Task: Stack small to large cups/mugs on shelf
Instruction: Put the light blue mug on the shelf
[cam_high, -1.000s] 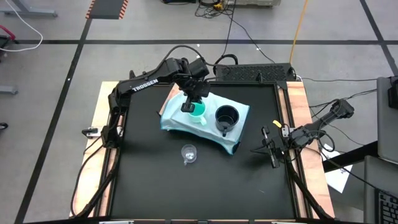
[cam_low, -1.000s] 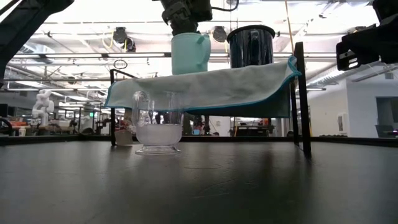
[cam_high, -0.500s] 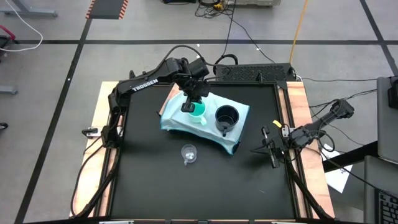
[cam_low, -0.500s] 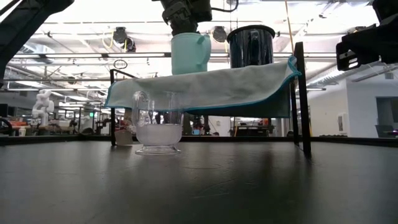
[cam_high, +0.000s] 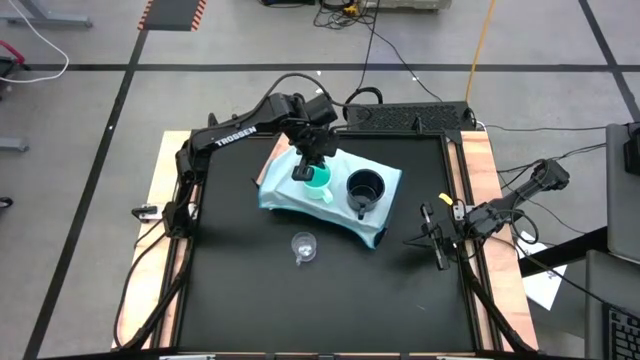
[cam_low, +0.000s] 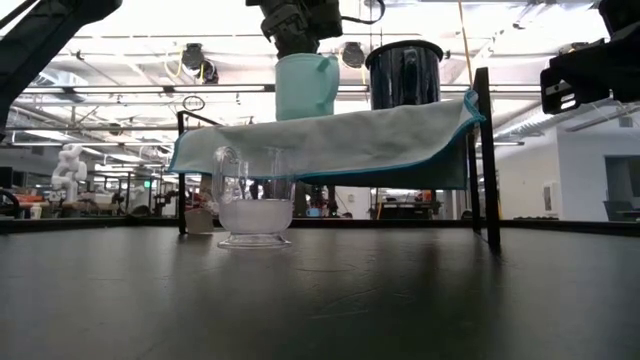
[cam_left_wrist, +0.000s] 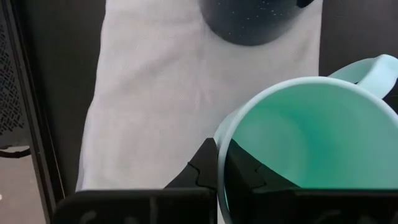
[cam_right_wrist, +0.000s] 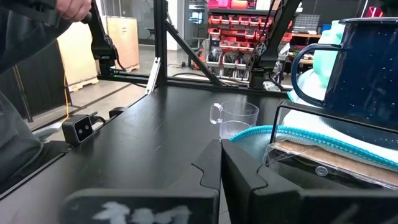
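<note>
While the left gripper (cam_high: 305, 168) pinches the teal mug's (cam_high: 317, 180) rim on the shelf (cam_high: 385, 180) beside the black mug (cam_high: 363, 187), a straight lift avoids snagging; right gripper (cam_high: 432, 238) waits shut.

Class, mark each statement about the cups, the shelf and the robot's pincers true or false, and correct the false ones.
1. The teal mug stands on the shelf. True.
2. The glass cup is on the shelf. False: it stands on the black table.
3. The left pincer is shut on the teal mug's rim. True.
4. The black mug lies tipped over. False: it stands upright.
5. The right pincer holds the glass cup. False: shut, holding nothing.
</note>
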